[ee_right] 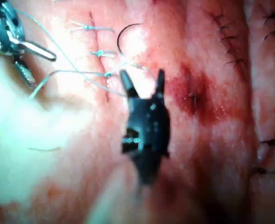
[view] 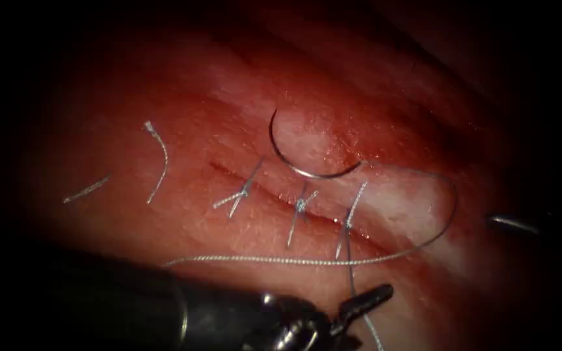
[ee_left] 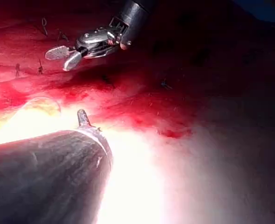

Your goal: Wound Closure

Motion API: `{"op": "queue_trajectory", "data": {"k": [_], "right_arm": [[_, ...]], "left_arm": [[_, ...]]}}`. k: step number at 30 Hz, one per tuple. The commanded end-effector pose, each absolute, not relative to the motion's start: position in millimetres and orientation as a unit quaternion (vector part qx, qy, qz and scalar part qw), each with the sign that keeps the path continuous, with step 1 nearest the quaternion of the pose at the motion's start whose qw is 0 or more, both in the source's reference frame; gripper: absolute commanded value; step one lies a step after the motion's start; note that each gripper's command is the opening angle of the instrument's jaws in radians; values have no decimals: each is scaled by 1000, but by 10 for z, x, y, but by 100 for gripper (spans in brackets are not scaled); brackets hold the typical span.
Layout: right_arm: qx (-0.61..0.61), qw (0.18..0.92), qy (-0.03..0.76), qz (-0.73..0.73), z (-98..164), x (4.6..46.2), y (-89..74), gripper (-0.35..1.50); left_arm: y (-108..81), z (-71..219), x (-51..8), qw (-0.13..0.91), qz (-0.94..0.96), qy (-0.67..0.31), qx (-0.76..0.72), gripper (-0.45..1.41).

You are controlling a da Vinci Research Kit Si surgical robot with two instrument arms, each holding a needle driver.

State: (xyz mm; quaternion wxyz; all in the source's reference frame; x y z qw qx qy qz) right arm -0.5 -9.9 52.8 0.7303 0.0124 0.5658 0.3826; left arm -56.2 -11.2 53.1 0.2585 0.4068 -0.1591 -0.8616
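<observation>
Endoscope view: the curved needle (view: pixel 297 156) lies loose on the tissue (view: pixel 229 97) just above the cut (view: pixel 274 195), its arc open upward and its right end meeting the thread (view: pixel 274 260). Neither tool holds it, and it does not look to be in the tissue. From that end the thread sweeps right in a wide loop, then runs back left below the cut. Three knotted stitches (view: pixel 302 207) cross the cut, their short ends sticking out. Two cut ends of thread (view: pixel 159 162) lie well left of the cut. The left tool (view: pixel 359 305) comes in low, its jaws parted and empty, with the thread passing just beside them. A sliver of the right tool (view: pixel 514 225) shows at the right edge.

Left wrist view: the right tool (ee_left: pixel 65 56) hangs over the red, wet tissue (ee_left: pixel 212 116) with jaws spread, gripping nothing. Close by, one jaw tip of the left tool (ee_left: pixel 82 116) pokes past its dark shaft.

Right wrist view: the right tool (ee_right: pixel 142 84) stands with jaws wide apart to the right of the cut, empty. The needle (ee_right: pixel 123 35) rests on the tissue (ee_right: pixel 221 140) just beyond them, beside the stitches (ee_right: pixel 100 53). The thread (ee_right: pixel 67 72) trails toward the left tool (ee_right: pixel 32 65), whose jaws are also apart and empty. Red fluid (ee_right: pixel 193 93) stains the tissue next to the right tool.
</observation>
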Motion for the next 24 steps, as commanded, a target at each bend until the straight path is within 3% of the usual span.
{"op": "queue_trajectory", "data": {"k": [1, 7, 13, 15, 20, 23, 24], "right_arm": [[14, 730, 567, 382, 534, 2, -103, 86], [14, 731, 566, 382, 536, 2, -102, 86], [14, 731, 566, 381, 537, 3, -103, 86], [14, 731, 566, 381, 537, 4, -103, 86], [14, 731, 567, 381, 537, 5, -103, 86], [15, 731, 567, 380, 537, 5, -104, 86], [15, 731, 567, 380, 536, 5, -104, 86]], "left_arm": [[-115, 536, -567, 260, -861, -160, 407, 79], [-114, 539, -576, 266, -853, -155, 422, 91], [-118, 541, -582, 278, -844, -157, 431, 74], [-122, 543, -583, 282, -841, -156, 436, 56], [-131, 547, -585, 290, -835, -157, 441, 39], [-132, 544, -585, 292, -833, -156, 444, -3], [-132, 542, -585, 293, -832, -155, 445, -28]]}}
